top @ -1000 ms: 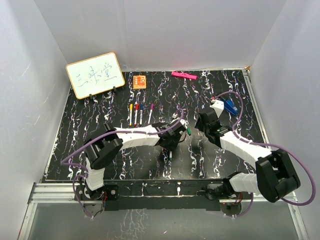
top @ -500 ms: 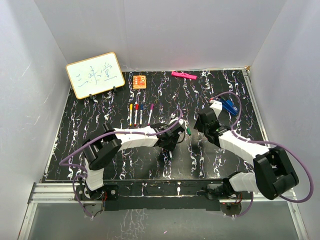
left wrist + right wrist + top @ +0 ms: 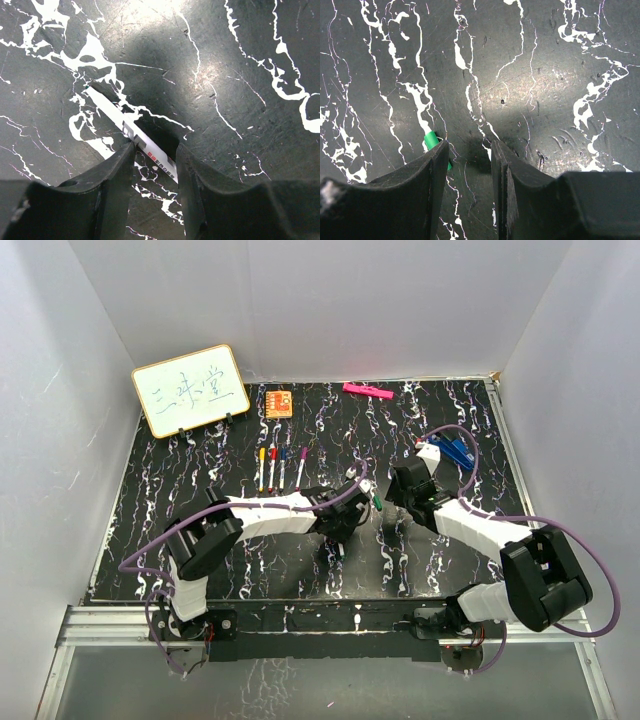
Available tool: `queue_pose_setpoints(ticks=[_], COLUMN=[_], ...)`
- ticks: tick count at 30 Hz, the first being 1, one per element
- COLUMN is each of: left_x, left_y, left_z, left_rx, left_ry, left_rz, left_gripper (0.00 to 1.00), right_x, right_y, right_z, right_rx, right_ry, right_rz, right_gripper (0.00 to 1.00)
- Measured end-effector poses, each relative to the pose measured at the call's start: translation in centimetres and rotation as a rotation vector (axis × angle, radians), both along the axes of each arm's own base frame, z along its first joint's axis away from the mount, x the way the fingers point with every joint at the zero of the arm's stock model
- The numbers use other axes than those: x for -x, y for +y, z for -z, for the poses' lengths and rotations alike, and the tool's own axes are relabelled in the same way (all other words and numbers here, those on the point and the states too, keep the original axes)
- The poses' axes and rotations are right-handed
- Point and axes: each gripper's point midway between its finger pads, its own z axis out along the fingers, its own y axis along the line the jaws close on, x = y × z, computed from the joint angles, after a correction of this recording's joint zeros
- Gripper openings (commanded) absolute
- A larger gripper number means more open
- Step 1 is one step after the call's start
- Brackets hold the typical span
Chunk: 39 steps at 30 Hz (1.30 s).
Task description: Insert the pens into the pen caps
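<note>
The work surface is a flat black table veined with white and purple streaks like marble, enclosed by plain white walls. The reference item is the orange square block near the far edge. A framed whiteboard with handwriting stands propped to the left of the block. A thick pink marker lies flat to the right of the block. Four thin white pens with coloured ends lie side by side in a row just nearer than the block. Both arms meet nearer still and to the right of the block, trailing glossy purple cables. Their white and black housings hide the fingertips from above. The left gripper is open around a white pen, a slim straight stick with a printed label. The pen crosses the gap slantwise between the matte black fingers. The right gripper is released: its jaws stand apart with bare table showing between them. A short green cap of smooth plastic lies at the tip of one right finger, partly hidden behind it. From above, the cap sits between the two grippers.
</note>
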Motion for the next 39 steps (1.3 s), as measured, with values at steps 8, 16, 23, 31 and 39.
queue_pose_setpoints(ticks=[8, 16, 23, 31, 39], left_x=[0.3, 0.7, 0.8, 0.9, 1.2], left_y=[0.0, 0.6, 0.7, 0.7, 0.9], left_z=[0.0, 0.0, 0.0, 0.0, -0.4], left_rx=[-0.004, -0.017, -0.021, -0.03, -0.034], left_ry=[-0.003, 0.016, 0.021, 0.023, 0.027], left_rz=[0.013, 0.0, 0.001, 0.031, 0.085], left_gripper=[0.21, 0.13, 0.02, 0.0, 0.0], right_x=[0.0, 0.0, 0.0, 0.0, 0.1], right_y=[0.0, 0.0, 0.1, 1.0, 2.3], right_z=[0.0, 0.0, 0.0, 1.2, 2.1], right_rx=[0.0, 0.002, -0.002, -0.007, -0.025], right_ry=[0.0, -0.001, 0.001, 0.045, 0.075], right_rz=[0.0, 0.002, -0.001, -0.059, -0.13], right_gripper=[0.38, 0.39, 0.39, 0.38, 0.41])
